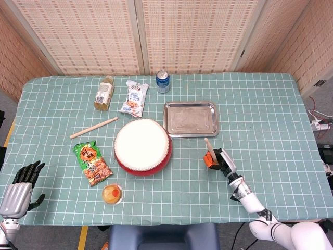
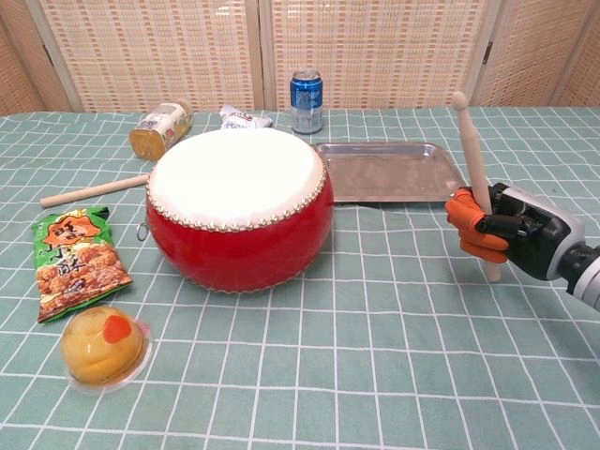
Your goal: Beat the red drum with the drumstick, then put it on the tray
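The right hand [image 2: 506,234] has its fingers [image 2: 469,230] curled tight round the drumstick [image 2: 472,150], held nearly upright near the table's right front, off the tray [image 1: 191,119] and well right of the red drum [image 2: 239,211]. At the front left corner the left hand [image 1: 18,190] seems loosely spread, holding nothing

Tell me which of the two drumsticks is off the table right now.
The drumstick gripped by the right hand, near the tray. The other stick lies flat left of the red drum.
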